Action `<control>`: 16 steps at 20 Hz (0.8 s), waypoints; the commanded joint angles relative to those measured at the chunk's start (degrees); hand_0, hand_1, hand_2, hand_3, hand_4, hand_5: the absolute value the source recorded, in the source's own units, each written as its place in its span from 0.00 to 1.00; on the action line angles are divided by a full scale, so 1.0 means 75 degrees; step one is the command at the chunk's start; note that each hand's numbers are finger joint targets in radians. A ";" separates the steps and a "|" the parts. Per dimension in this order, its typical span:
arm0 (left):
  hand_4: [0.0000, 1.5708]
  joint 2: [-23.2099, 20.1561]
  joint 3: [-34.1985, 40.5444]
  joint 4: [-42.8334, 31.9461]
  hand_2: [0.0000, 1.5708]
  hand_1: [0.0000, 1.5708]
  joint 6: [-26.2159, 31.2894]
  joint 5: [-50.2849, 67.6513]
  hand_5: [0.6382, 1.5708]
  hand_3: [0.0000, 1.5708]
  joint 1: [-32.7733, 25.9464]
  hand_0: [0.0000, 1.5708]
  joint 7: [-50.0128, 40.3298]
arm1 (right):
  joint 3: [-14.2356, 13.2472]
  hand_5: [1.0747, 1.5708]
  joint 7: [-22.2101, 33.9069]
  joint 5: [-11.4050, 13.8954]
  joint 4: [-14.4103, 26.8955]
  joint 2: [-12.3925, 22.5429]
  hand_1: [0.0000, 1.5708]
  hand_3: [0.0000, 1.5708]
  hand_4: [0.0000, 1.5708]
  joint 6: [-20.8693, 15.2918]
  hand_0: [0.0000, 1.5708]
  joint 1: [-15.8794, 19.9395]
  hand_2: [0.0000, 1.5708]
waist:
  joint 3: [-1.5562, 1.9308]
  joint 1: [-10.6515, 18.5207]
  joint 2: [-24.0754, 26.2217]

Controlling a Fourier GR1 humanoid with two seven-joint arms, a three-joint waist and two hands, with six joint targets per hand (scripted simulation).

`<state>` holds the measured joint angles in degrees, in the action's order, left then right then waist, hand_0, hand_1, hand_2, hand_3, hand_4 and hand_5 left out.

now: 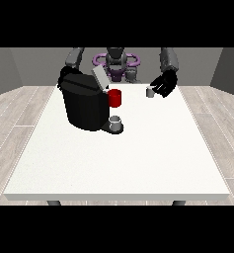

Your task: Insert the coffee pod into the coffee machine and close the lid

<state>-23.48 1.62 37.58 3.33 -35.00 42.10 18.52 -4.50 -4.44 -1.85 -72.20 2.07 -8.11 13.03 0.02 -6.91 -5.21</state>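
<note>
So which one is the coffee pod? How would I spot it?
Find the big black coffee machine on the white table, then look across to the black hand at the view's right. The coffee pod is the tiny grey cylinder by that hand's fingers. Unlike the grey cup under the machine's spout and the red part on the machine, it stands apart from the machine.

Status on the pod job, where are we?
Done: the black coffee machine's grey lid stands tilted open. In hand: the hand at the view's right is at the small grey coffee pod, apparently grasping it, right of the machine. Left: carry the pod over, insert it, close the lid. A grey cup sits on the machine's tray.
</note>
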 commanded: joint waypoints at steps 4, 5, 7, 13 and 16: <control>0.34 0.0187 0.0056 0.0295 0.85 0.80 0.0567 0.0032 1.00 0.82 0.0821 0.80 -0.0679 | 0.0388 1.00 0.0106 0.0112 0.0011 -0.0261 0.00 0.00 0.31 -0.0135 0.00 0.0018 0.00 | -0.0002 -0.0268 0.0201; 0.34 -0.0324 0.0347 0.0283 0.85 0.80 0.0770 0.0207 1.00 0.82 0.0989 0.80 -0.0260 | 0.0074 1.00 -0.0130 -0.0091 -0.0030 -0.0028 0.00 0.00 0.32 0.0130 0.00 0.0181 0.00 | -0.0002 -0.0311 -0.0124; 0.34 -0.0121 0.0323 0.0306 0.85 0.80 0.0525 0.0067 1.00 0.82 0.1138 0.80 -0.0679 | 0.0181 1.00 -0.0357 -0.0156 0.0037 -0.0113 0.00 0.00 0.30 0.0332 0.00 0.0079 0.00 | -0.0001 -0.0415 -0.0210; 0.33 -0.0169 0.0468 0.0297 0.78 0.68 0.0479 -0.0031 1.00 0.78 0.1968 0.68 -0.1272 | 0.0308 1.00 0.0139 -0.0001 -0.0274 -0.0082 0.00 0.00 0.32 0.0090 0.00 0.0552 0.00 | -0.0002 -0.0802 -0.0325; 0.33 -0.0625 0.0967 -0.0130 0.83 0.81 0.0392 0.0175 1.00 0.79 0.2261 0.81 -0.1155 | 0.0786 1.00 0.0498 0.0133 -0.0930 -0.0088 0.00 0.00 0.31 0.0150 0.00 0.0607 0.00 | -0.0007 -0.1359 -0.0733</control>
<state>-25.71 5.82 38.87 6.91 -34.73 56.15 10.26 -0.63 -4.51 -1.53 -74.97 0.84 -7.81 15.80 0.01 -13.42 -8.43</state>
